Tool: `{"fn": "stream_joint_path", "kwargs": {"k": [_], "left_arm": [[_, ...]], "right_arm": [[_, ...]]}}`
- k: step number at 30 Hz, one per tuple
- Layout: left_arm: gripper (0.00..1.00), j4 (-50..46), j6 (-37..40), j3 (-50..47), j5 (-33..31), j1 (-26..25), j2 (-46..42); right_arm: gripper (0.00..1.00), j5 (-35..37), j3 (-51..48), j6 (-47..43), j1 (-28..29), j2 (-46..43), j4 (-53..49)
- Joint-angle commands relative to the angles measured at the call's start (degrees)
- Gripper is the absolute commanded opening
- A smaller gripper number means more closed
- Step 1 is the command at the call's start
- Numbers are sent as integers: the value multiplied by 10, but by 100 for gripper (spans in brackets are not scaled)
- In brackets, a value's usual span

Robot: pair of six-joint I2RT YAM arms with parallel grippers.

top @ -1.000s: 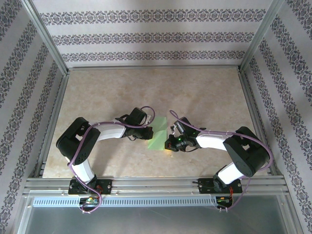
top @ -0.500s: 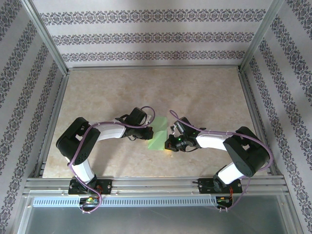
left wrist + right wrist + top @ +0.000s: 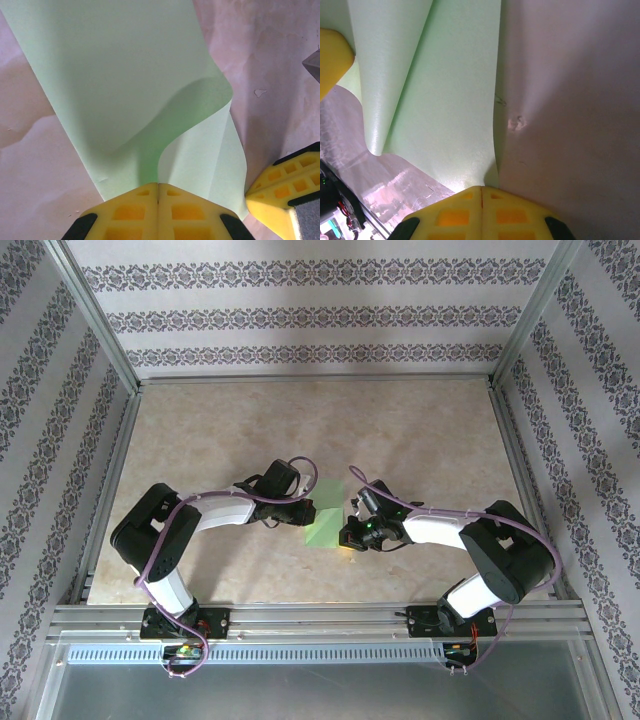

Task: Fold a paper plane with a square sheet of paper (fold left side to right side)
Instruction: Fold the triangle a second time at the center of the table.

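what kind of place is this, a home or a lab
Probably a robot test cell: an aluminium frame fences a beige tabletop, wallpaper panels stand as walls, two bolted-down arms work a square sheet of paper.

I can read no text, label, brand, number or sign in any view. The square sheet of paper (image 3: 115,75) is plain light green on every face I see. The wallpaper (image 3: 300,315) across the upper part of the top view carries bands of ornament, not writing.
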Motion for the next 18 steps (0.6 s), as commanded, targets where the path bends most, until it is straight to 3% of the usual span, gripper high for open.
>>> {"fn": "stream_joint_path", "kwargs": {"k": [1,18], "left_arm": [[6,8,15,-1,4,8,-5],[6,12,19,13,6,8,16]], "right_arm": [[0,48,-8,-15,-5,3,-58],[0,43,-4,-18,-5,13,-57]]}}
